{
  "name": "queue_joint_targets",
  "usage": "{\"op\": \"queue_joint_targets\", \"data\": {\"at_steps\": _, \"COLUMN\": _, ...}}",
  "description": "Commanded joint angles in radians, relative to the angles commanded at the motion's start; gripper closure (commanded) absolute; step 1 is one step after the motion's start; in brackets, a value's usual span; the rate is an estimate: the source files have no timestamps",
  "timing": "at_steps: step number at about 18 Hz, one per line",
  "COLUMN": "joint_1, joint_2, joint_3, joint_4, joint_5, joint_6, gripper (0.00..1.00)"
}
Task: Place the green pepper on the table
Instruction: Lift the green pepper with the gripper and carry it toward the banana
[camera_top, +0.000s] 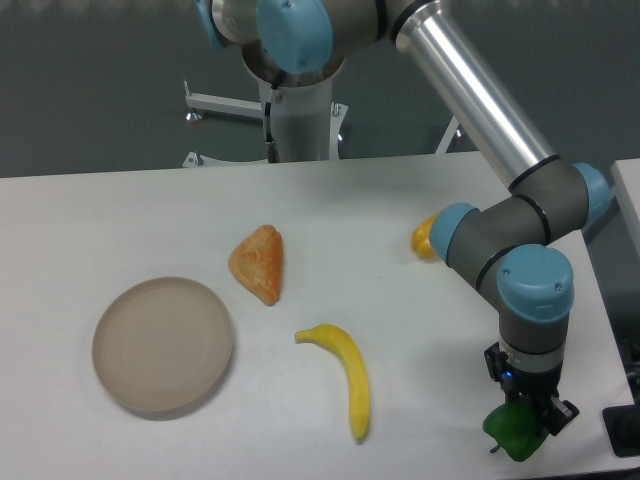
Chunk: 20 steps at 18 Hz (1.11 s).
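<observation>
The green pepper (512, 434) is small, glossy and dark green, and is seen against the front right of the white table (120, 220). My gripper (528, 418) points down at a slant over it. Its fingers close around the pepper's upper right side. I cannot tell whether the pepper's underside touches the tabletop. The wrist hides the top of the pepper and most of the fingers.
A yellow banana (347, 375) lies left of the pepper. An orange wedge-shaped item (259, 263) lies mid-table. A round beige plate (163, 345) sits at the left. A small yellow-orange item (424, 239) shows behind my forearm. The table's right edge is close to the gripper.
</observation>
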Motion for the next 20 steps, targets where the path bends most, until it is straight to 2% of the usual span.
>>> {"op": "queue_joint_targets", "data": {"at_steps": 4, "joint_1": 0.0, "joint_2": 0.006, "joint_3": -0.006, "joint_4": -0.003, "joint_5": -0.003, "joint_6": 0.0, "gripper": 0.65}}
{"op": "queue_joint_targets", "data": {"at_steps": 12, "joint_1": 0.002, "joint_2": 0.087, "joint_3": -0.054, "joint_4": -0.132, "joint_5": -0.051, "joint_6": -0.015, "gripper": 0.65}}
{"op": "queue_joint_targets", "data": {"at_steps": 14, "joint_1": 0.005, "joint_2": 0.121, "joint_3": -0.089, "joint_4": -0.161, "joint_5": -0.061, "joint_6": -0.024, "gripper": 0.65}}
{"op": "queue_joint_targets", "data": {"at_steps": 17, "joint_1": 0.0, "joint_2": 0.176, "joint_3": -0.161, "joint_4": -0.164, "joint_5": -0.087, "joint_6": -0.118, "gripper": 0.65}}
{"op": "queue_joint_targets", "data": {"at_steps": 20, "joint_1": -0.006, "joint_2": 0.251, "joint_3": -0.265, "joint_4": -0.167, "joint_5": -0.127, "joint_6": -0.179, "gripper": 0.65}}
